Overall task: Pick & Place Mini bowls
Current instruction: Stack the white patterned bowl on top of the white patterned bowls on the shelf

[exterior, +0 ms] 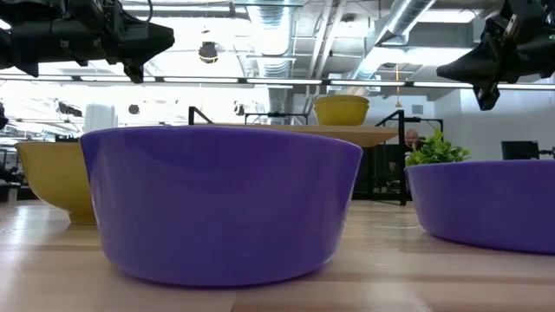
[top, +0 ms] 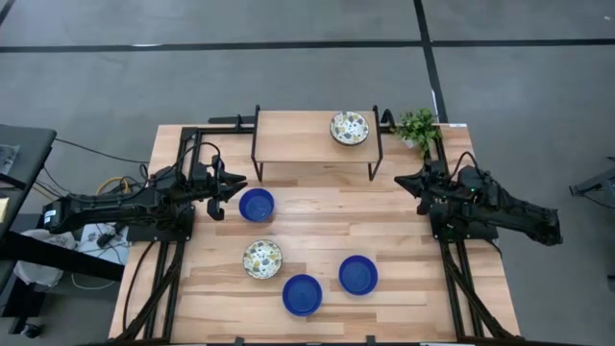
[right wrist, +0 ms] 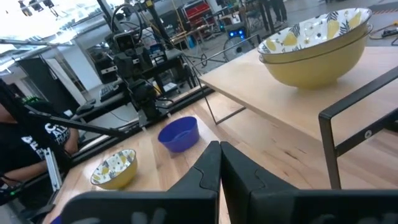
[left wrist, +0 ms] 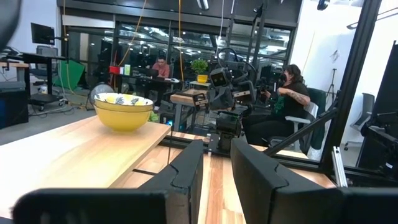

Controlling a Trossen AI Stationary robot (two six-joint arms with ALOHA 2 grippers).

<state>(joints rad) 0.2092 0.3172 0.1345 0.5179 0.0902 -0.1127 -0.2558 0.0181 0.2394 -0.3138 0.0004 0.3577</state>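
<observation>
Wooden counter (top: 404, 221) from above: five bowls, blue bowl (top: 257, 204) beside my narrow-gapped left pincer (top: 233, 186). Left wrist: patterned bowl (left wrist: 124, 110) on the far-edge shelf. Right wrist: right pincer (right wrist: 219, 151) closed, idle. Descending off-centre might clip the rim.

Left gripper (top: 227, 195) parted, right gripper (top: 407, 180) closed
</observation>
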